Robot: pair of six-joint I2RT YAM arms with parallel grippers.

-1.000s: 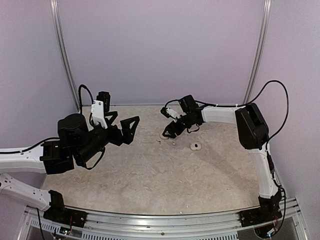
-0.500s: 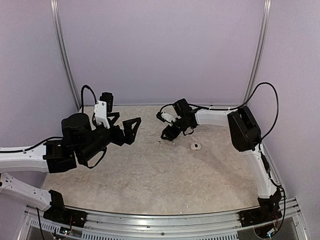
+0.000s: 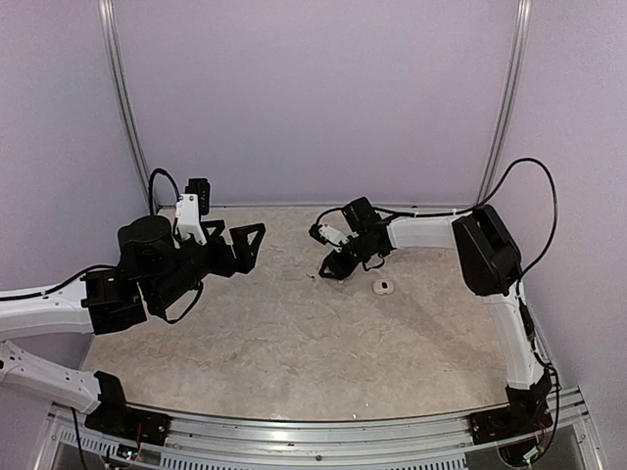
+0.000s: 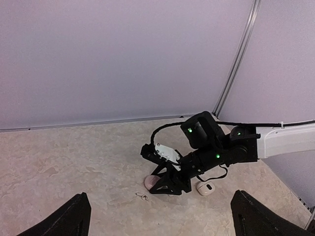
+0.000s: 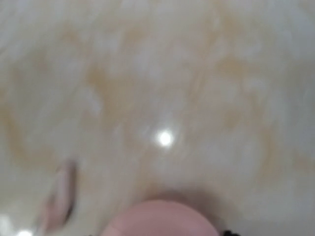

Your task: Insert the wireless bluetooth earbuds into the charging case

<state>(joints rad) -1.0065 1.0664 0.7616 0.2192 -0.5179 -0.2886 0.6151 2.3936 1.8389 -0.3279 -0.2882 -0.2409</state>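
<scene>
Left claw (image 3: 235, 235) raised above desk (image 3: 294, 352), jaws wide open, empty. One earbud (image 4: 142, 196) loose on desk, just left of right claw (image 3: 331, 269). Right claw down at desk by pinkish puck (image 4: 151, 181); open or closed, cannot tell. Case (image 3: 383, 286) on desk just right of it, apart from earbud

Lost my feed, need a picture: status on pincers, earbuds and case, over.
Left pincer open, raised off the table. Right pincer down by puck, grip unreadable. Case on table, one earbud loose nearby. Nothing blocking.
</scene>
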